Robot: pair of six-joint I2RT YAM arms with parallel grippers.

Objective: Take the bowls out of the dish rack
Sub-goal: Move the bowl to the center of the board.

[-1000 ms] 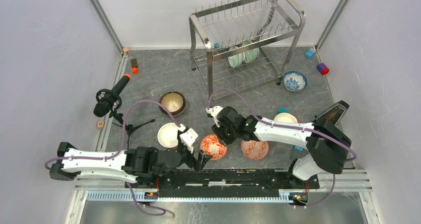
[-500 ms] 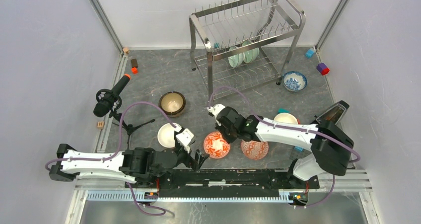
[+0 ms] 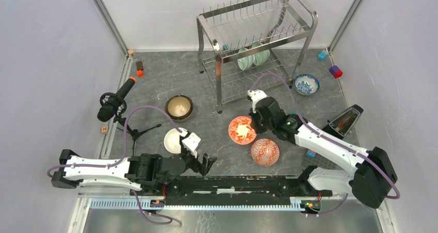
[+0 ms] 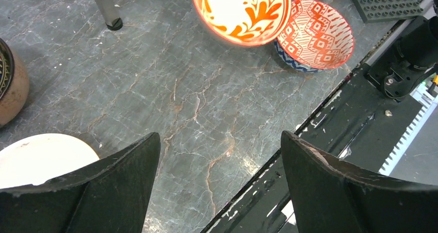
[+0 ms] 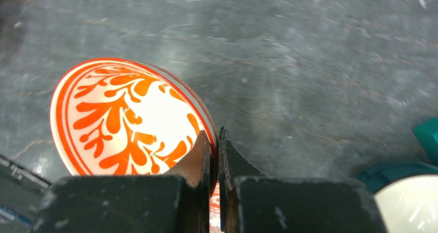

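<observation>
Left gripper (image 4: 219, 137): low, close to the arm bases, jaws spread wide, nothing between them, only bare grey table (image 4: 196, 98) below.
White bowl (image 3: 172, 140): upright on the table just beside the left gripper, on its far-left side, partly covered by the wrist in the overhead view. Not touched.
Geometric red-orange bowl (image 3: 265, 152): upright on the table, right of centre, near the front rail. It is apart from both grippers.
Right gripper (image 5: 214, 137): jaws pinched nearly together on the rim of the leaf-pattern red-orange bowl (image 5: 129, 119). The rim runs between the two fingers, one inside the bowl and one outside. The bowl sits to the gripper's left, tilted, with its painted inside facing up toward the overhead camera. It lies just beyond the geometric bowl; cannot tell whether its foot touches the table.
Dark brown bowl (image 3: 179, 107): upright, left of centre, well apart from both grippers.
Blue-and-white bowl (image 3: 306, 84): on the table to the right of the rack's front leg.
Dish rack (image 3: 258, 24): at the far side. Two pale green bowls (image 3: 253, 58) stand on edge in its lower tier, well beyond the right gripper.
</observation>
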